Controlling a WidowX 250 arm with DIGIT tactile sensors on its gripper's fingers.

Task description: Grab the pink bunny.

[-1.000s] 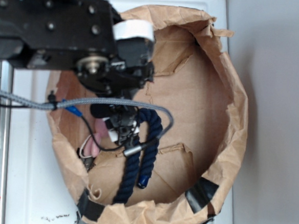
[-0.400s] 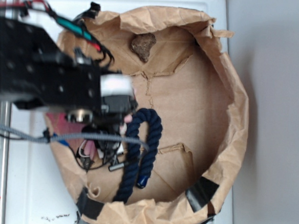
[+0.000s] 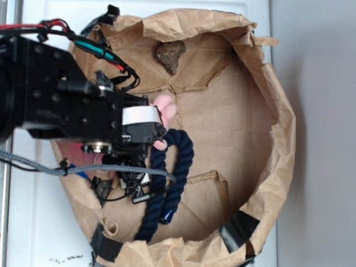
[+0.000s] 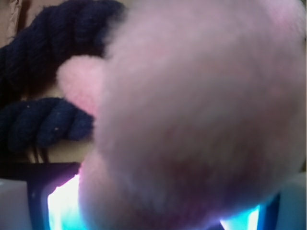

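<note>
One thing fills nearly the whole wrist view: the pink bunny (image 4: pixel 201 120), pressed right up against the lens, with one small rounded limb or ear poking out toward the navy rope (image 4: pixel 43 122). From the room-side view only a pale pink tip (image 3: pixel 165 110) shows past the black arm, just above the loop of rope (image 3: pixel 169 175) in the crumpled paper bag (image 3: pixel 275 146). So the plush sits directly in the tool (image 3: pixel 157 129), not off to one side. It looks gripped, though the jaws are hidden and I cannot tell for certain whether they are clenched. The brown rock-like lump (image 3: pixel 170 55) lies well apart, toward the bag's far wall.
</note>
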